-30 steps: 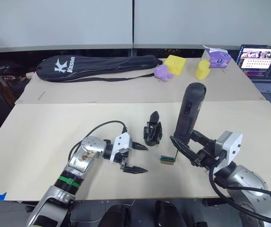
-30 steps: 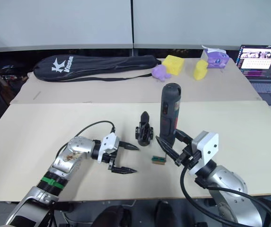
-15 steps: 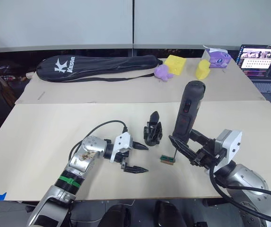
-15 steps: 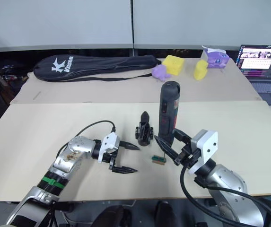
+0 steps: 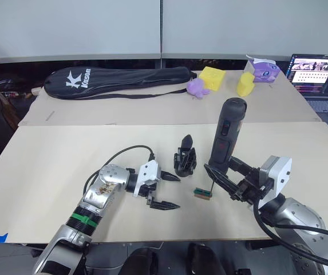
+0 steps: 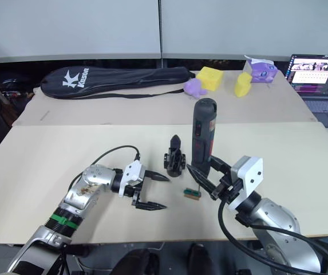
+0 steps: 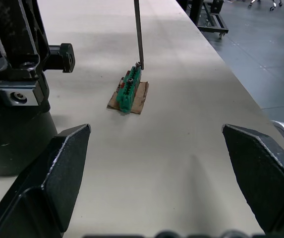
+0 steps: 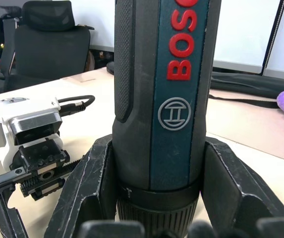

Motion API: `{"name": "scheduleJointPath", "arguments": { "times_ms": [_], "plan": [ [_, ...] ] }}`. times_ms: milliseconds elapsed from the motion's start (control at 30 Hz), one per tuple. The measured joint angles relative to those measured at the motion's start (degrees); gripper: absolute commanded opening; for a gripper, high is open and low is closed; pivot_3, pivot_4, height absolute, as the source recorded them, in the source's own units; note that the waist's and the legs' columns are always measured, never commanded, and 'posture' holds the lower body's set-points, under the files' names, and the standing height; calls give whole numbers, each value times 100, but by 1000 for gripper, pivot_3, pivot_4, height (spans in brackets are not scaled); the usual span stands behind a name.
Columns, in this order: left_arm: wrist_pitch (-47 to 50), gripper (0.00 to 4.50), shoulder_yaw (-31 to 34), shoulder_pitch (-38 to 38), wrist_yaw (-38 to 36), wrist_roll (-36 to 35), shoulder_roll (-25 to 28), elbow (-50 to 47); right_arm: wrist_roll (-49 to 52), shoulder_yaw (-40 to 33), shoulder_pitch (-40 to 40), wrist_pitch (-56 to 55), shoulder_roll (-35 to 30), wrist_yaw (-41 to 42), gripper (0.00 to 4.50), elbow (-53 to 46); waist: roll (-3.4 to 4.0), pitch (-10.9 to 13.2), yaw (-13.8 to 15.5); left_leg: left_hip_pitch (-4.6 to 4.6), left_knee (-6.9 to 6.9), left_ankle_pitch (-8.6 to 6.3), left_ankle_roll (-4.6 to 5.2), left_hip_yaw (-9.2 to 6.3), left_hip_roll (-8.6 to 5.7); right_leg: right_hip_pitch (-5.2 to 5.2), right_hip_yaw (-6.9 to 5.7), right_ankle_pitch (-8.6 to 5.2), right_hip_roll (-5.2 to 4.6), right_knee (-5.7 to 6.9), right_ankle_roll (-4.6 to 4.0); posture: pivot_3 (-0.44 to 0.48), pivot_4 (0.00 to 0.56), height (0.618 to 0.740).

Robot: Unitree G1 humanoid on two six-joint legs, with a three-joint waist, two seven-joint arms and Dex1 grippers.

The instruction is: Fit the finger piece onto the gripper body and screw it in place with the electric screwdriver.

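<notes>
Here the right hand is clamped around the lower barrel of the electric screwdriver, which stands nearly upright toward the counter's front edge, a little right of centre; its thin bit comes down onto a small green block lying on the counter, and the left wrist view shows the bit tip meeting the block's top, though whether it sits in a screw head is too small to tell. The right wrist view cuts off the tool's top and hides its bit below the fingers. The left hand rests on the counter near the front edge, left of centre, its two fingers spread wide with nothing between them. Just beyond its upper finger stands the gripper body, one pointed finger sticking up; whether that is the finger piece already seated or the body's own cannot be made out. Along the counter's far edge lie a long black racket bag, a purple toy and yellow sponges.
</notes>
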Motion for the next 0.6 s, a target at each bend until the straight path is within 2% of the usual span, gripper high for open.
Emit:
{"name": "scheduleJointPath", "arguments": {
  "times_ms": [600],
  "plan": [
    [-323, 4500, 0, 9, -8, 27, -41, 319, -20, 18, 103, -2, 4, 116, 1928, 228, 0, 0, -1, 0, 0, 0, 1, 0, 0, 0, -1, 0, 0, 0, 0, 0, 150, 723]
  ]
}}
